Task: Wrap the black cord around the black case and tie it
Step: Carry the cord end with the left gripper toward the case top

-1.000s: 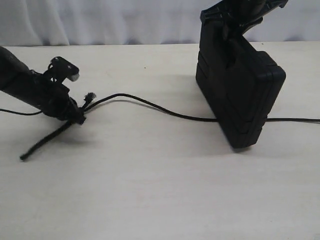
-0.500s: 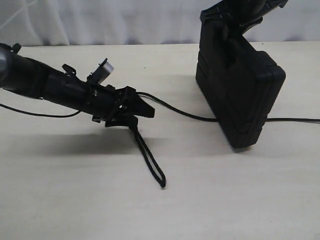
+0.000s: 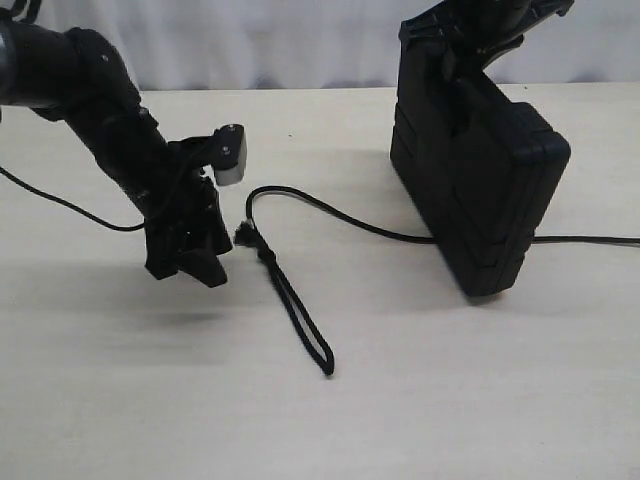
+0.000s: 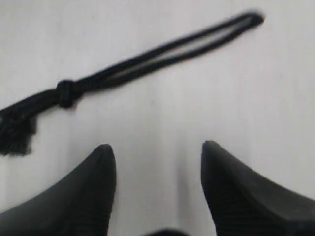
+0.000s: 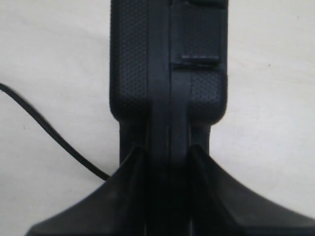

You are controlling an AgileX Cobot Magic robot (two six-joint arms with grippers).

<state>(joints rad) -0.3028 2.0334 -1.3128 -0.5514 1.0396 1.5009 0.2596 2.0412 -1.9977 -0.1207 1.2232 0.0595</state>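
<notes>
The left gripper (image 3: 198,266) hangs at left-centre of the exterior view, pointing down at the table (image 3: 420,400). Its jaws are spread and hold nothing; the left wrist view shows bare tabletop between its two dark fingers (image 4: 88,196). A small pale block (image 3: 232,155) sits on its wrist.

Just right of this gripper, apart from it, lies the black cord (image 3: 290,300). A frayed tip and a knot lie beside the gripper, and a doubled strand runs from there down to a narrow loop at lower centre. From the knot the cord also bends upward, curves over and crosses the table rightward to the foot of the black case (image 3: 480,190). It shows again beyond the case at the right edge.

The case stands on edge, tilted, in the upper right of the frame, its low corner down at the table. The right gripper (image 3: 470,45) is clamped on its top edge. In the right wrist view that gripper's fingers (image 5: 113,211) press on either side of the case's seam.
</notes>
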